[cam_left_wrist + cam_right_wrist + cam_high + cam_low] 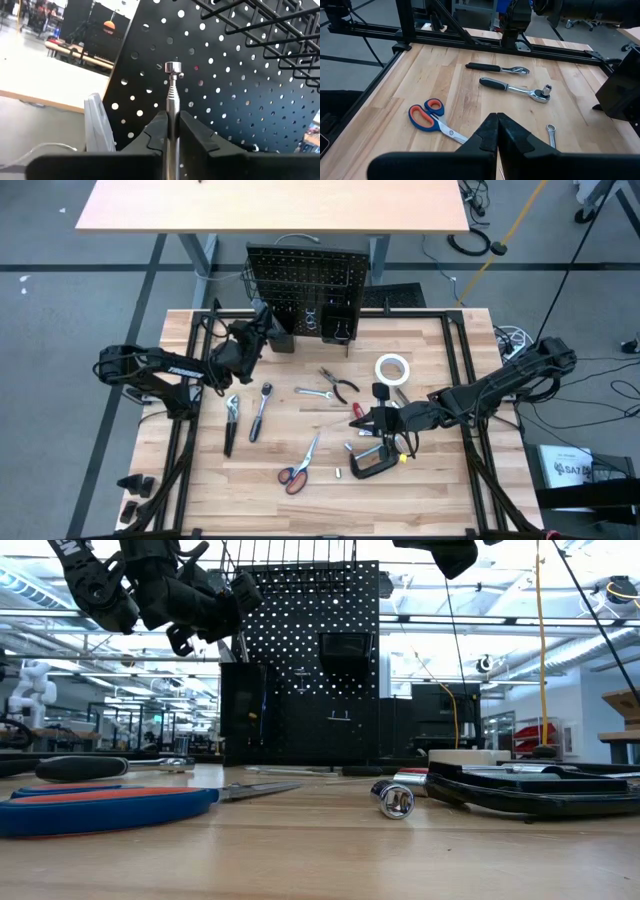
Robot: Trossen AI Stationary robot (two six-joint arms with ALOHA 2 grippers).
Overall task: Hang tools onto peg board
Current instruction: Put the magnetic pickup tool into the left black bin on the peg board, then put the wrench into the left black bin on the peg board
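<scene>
The black peg board (305,285) stands upright at the table's far edge, also seen in the low view (310,650). My left gripper (262,322) is raised beside its left part and shut on a thin silver rod tool (172,95) with a round head (173,67) close before the holes. My right gripper (385,420) hangs shut over the table's right middle, holding nothing (496,120). On the table lie a ratchet (260,412), orange-handled scissors (298,465), pliers (338,385), a white tape roll (393,369) and a black C-clamp (372,463). My left gripper pinches the rod's shaft (172,111) between its two fingers, which point across it. The rod stands upright between the fingertips, its head up, lifted clear of the table. Whether its head touches the board I cannot tell.
A black wire basket juts from the board's top. A pale grey flat thing (97,125) stands close beside my left gripper. A dark-handled tool (230,425) and a small wrench (313,392) lie mid-table. Black frame rails (470,380) run along the table's sides.
</scene>
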